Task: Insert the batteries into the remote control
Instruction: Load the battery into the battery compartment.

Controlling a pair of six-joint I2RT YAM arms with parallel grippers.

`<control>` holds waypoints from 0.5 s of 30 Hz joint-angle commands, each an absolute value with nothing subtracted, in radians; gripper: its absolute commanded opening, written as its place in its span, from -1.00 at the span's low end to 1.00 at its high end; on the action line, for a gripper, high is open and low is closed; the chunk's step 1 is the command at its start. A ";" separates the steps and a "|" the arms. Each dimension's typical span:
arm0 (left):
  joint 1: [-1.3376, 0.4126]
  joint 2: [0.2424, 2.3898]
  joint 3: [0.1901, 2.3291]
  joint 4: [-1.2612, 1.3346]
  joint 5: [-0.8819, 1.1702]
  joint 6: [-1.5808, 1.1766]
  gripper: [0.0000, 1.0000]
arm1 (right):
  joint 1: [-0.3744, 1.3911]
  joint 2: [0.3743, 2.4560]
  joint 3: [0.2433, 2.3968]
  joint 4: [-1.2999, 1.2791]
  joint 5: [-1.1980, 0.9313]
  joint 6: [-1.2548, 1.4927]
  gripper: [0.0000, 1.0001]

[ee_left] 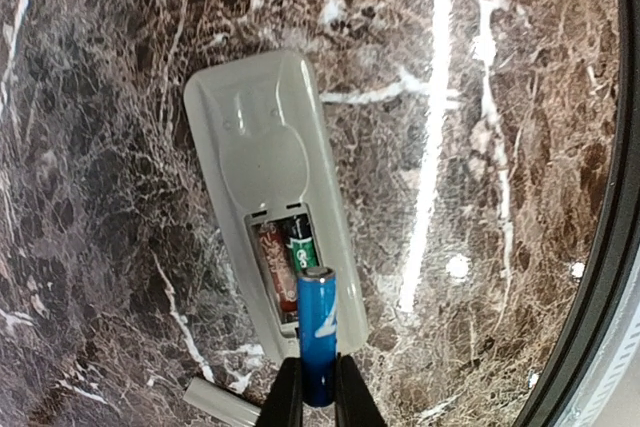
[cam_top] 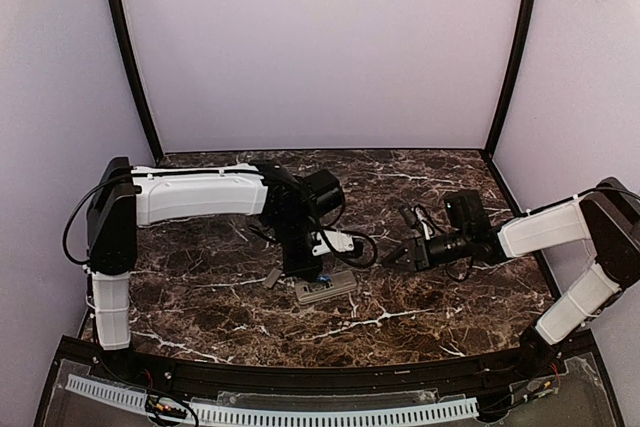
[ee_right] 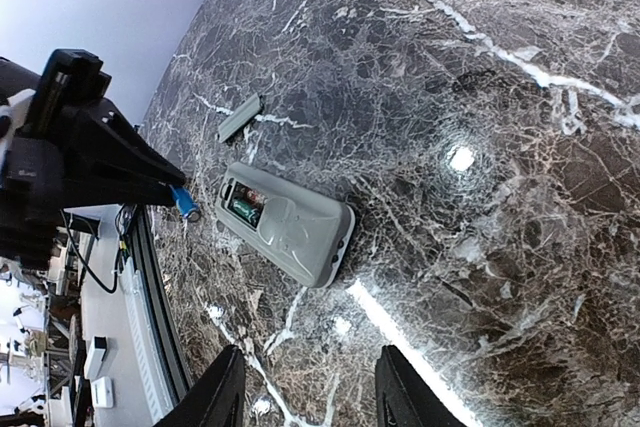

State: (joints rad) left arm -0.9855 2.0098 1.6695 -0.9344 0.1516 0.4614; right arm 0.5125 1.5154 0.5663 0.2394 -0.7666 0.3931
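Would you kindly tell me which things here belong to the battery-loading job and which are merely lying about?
Job: remote, back up, recess open; blue battery, held in left pincer; two other batteries, seated in recess.
Lying about: grey cover, on the table apart from the remote.

a dark brown marble-patterned desk [cam_top: 440,307] with white veins carries a slim grey plastic remote control [ee_left: 262,152] lying back-up, recess open, and near it a small flat grey cover piece [ee_right: 240,118].
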 commanded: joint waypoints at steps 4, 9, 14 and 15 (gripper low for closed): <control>-0.981 2.069 1.709 -1.025 0.045 0.410 -0.99 | 0.510 1.526 0.550 0.262 -0.770 0.385 -0.13; -0.966 2.097 1.734 -1.028 0.039 0.400 -0.96 | 0.510 1.525 0.547 0.260 -0.769 0.385 -0.13; -0.965 2.118 1.746 -1.032 0.046 0.400 -0.93 | 0.511 1.532 0.543 0.270 -0.770 0.389 -0.13; -0.966 2.123 1.747 -1.033 0.048 0.400 -0.93 | 0.511 1.531 0.542 0.272 -0.770 0.392 -0.13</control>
State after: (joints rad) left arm -0.9703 2.1113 1.7206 -0.9970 0.0536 0.4088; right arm 0.5117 1.5196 0.5610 0.2405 -0.7666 0.3935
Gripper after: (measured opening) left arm 0.095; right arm 0.434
